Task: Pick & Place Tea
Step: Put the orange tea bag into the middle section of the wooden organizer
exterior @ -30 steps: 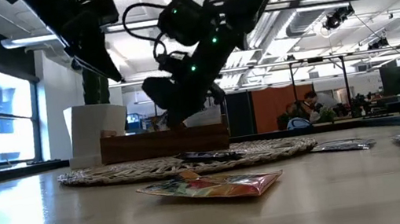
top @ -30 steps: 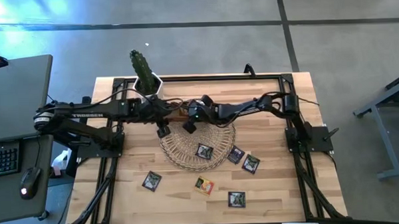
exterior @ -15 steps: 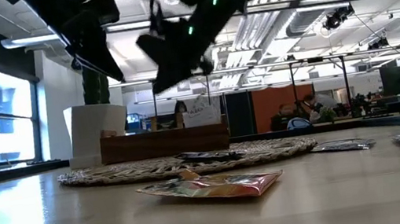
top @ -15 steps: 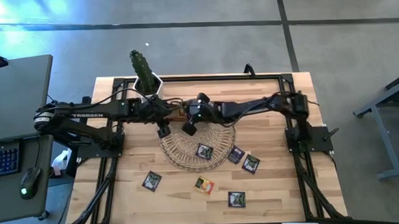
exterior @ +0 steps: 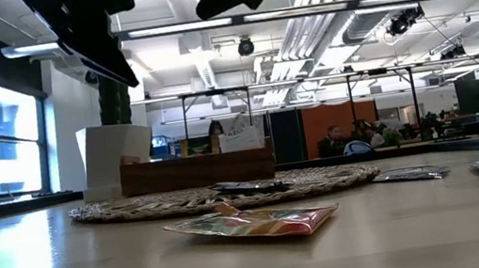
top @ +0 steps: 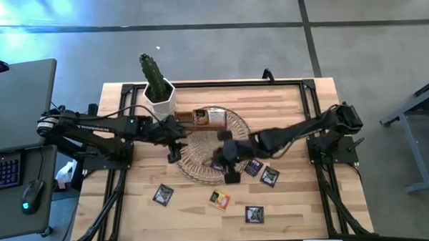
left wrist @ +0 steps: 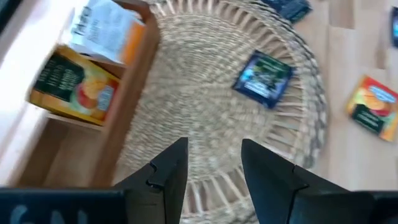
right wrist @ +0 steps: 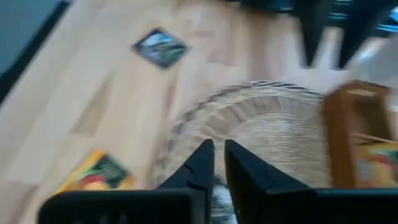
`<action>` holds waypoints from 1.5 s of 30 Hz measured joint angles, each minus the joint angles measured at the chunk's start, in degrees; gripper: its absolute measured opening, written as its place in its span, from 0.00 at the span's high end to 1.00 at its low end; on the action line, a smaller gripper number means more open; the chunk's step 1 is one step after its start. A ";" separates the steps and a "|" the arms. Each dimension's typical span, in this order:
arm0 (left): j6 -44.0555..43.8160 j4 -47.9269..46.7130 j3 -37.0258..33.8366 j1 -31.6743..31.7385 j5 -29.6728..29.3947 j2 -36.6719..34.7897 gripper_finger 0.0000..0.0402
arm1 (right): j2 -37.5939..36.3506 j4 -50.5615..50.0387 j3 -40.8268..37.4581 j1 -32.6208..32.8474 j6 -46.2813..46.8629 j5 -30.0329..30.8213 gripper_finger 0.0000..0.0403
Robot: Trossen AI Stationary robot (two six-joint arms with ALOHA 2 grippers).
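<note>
The right gripper (top: 230,168) hangs over the near rim of the round wicker mat (top: 201,153), its fingers (right wrist: 200,167) a narrow slit apart and holding nothing. The left gripper (top: 175,152) hovers at the mat's left rim with its fingers (left wrist: 169,171) apart and empty. A wooden box (top: 206,118) at the mat's far edge holds two tea sachets (left wrist: 76,87). One dark sachet (left wrist: 263,77) lies on the mat; others (top: 163,194) are scattered on the bare bench (top: 296,196) toward its near edge. A potted cactus (top: 156,83) stands by the far edge.
</note>
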 joint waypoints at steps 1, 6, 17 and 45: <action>-0.66 0.02 0.00 -0.83 -0.63 0.00 0.63 | 0.45 0.49 -0.45 0.87 0.15 -0.22 0.89; -4.59 0.08 0.00 -4.45 -4.07 0.00 0.63 | 3.46 3.38 -4.52 3.52 6.15 -1.44 0.74; -9.05 1.18 0.00 -5.30 -3.77 0.00 0.63 | 5.61 28.93 -15.52 5.83 2.35 -10.30 0.59; -9.26 0.85 0.00 -5.30 -3.96 0.04 0.63 | 24.25 29.48 -8.03 2.48 -4.95 -23.96 0.59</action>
